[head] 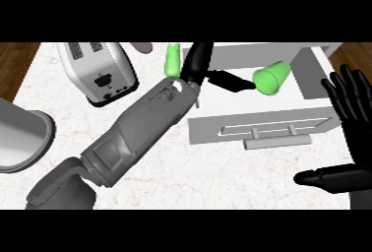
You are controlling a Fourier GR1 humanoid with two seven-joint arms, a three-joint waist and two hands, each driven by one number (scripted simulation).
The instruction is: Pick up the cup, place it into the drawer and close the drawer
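The fingers [231, 81] of the left hand [207, 74] reach out to the right over the open drawer [309, 74] and meet the green cup [273, 78] at its near end; they look held out straight, not gripping it, though the contact itself is partly hidden. The cup lies on its side inside the drawer's outline, its long axis running roughly up-right to down-left (whether it rests on the drawer's floor or hangs above it, I cannot tell). So the cup lies to the right of the left hand, and the left arm is plainly the nearer. The right hand [349, 106] stands open, fingers up, just right of the drawer's side wall and apart from the cup. The drawer is pulled out over the white table [218, 182], handle [276, 142] toward the robot. As I judge it, the cup is already out of the fingers' grip, and the front panel needs pushing away.
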